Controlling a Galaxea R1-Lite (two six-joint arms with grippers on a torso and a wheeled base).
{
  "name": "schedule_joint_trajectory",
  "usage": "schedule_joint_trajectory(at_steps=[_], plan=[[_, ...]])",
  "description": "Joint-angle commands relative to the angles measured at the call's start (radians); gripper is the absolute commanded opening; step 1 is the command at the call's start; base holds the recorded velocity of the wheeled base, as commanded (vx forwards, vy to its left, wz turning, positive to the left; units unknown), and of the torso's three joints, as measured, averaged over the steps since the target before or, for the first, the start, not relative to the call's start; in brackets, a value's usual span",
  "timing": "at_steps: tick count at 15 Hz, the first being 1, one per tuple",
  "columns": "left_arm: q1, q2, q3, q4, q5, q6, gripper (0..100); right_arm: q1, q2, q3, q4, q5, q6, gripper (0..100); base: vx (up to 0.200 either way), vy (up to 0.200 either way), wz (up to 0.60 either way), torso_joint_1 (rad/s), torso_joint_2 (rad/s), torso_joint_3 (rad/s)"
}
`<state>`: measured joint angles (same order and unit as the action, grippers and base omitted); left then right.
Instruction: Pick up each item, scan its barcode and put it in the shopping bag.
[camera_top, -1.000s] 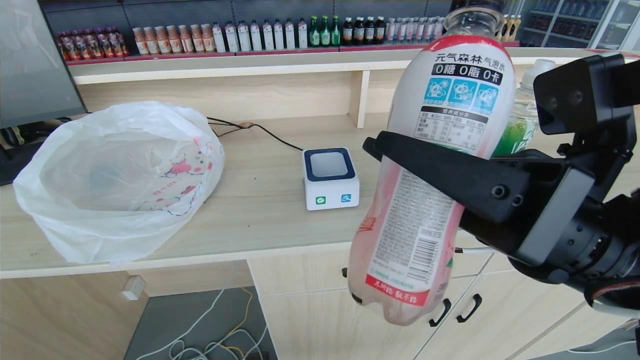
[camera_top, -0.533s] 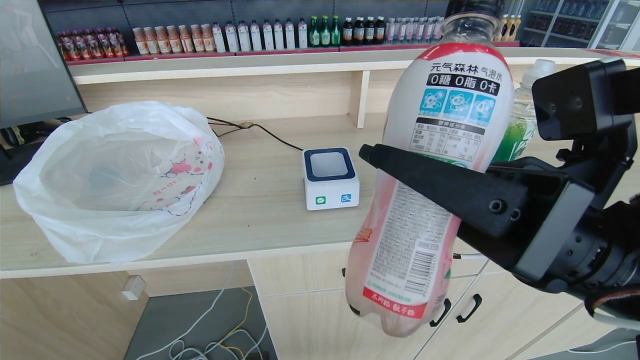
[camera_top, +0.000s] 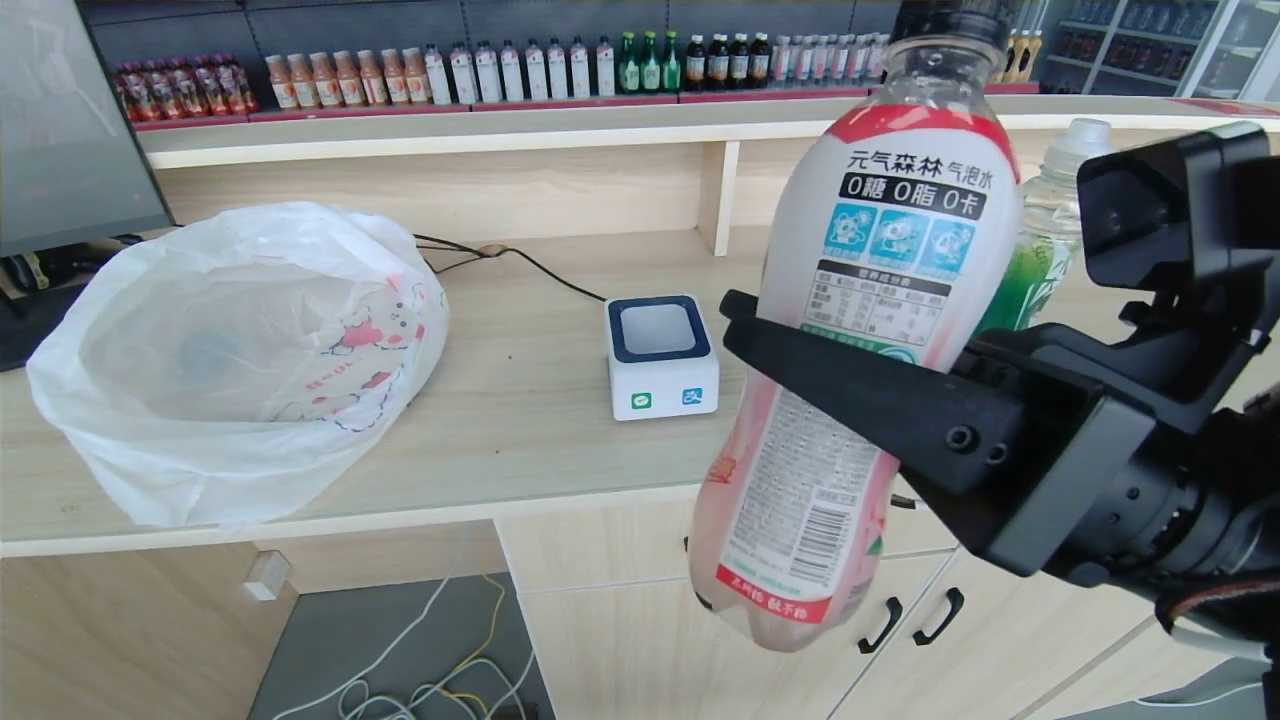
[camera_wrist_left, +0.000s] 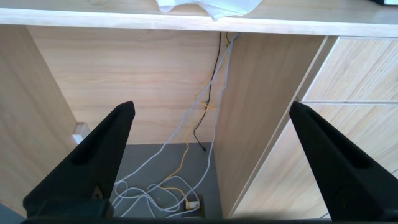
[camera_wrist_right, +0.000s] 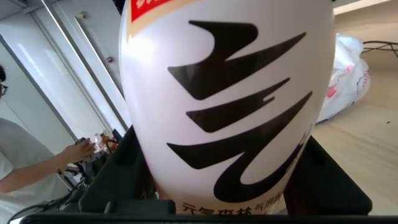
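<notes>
Horizontally, the right hand (camera_top: 792, 342) clamps the bottle (camera_top: 880, 230) at mid-height.

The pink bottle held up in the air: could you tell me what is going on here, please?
The right gripper is shut on the pink bottle around its middle, holding it slightly tilted in the air before the counter, to the right of the scanner, not over it. The shopping bag lies open on the counter at the left. The left gripper hangs open below counter level, holding nothing.
</notes>
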<state>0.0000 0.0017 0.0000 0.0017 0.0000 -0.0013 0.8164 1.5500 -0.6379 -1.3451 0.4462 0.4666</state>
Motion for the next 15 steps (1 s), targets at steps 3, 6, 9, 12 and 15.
schedule_joint_trajectory(at_steps=[3,6,9,12,15], plan=[[0.0,0.0,0.0,0.0,0.0,0.0,100,-0.01,0.001,0.084,0.0,-0.043,-0.167,0,0.0,0.0,0.0,0.0,0.0,0.0],[0.0,0.0,0.0,0.0,0.0,0.0,100,-0.01,0.004,0.106,0.034,-0.208,-0.332,0,0.0,0.0,0.0,0.0,0.0,0.0],[0.0,0.0,0.0,0.0,0.0,0.0,100,-0.008,-0.01,0.13,0.04,-0.351,-0.43,0,0.0,0.0,0.0,0.0,0.0,0.0],[0.0,0.0,0.0,0.0,0.0,0.0,100,-0.008,-0.047,0.119,0.041,-0.431,-0.599,0,0.0,0.0,0.0,0.0,0.0,0.0],[0.0,0.0,0.0,0.0,0.0,0.001,100,-0.008,-0.059,0.121,0.04,-0.541,-0.663,0,0.0,0.0,0.0,0.0,0.0,0.0]])
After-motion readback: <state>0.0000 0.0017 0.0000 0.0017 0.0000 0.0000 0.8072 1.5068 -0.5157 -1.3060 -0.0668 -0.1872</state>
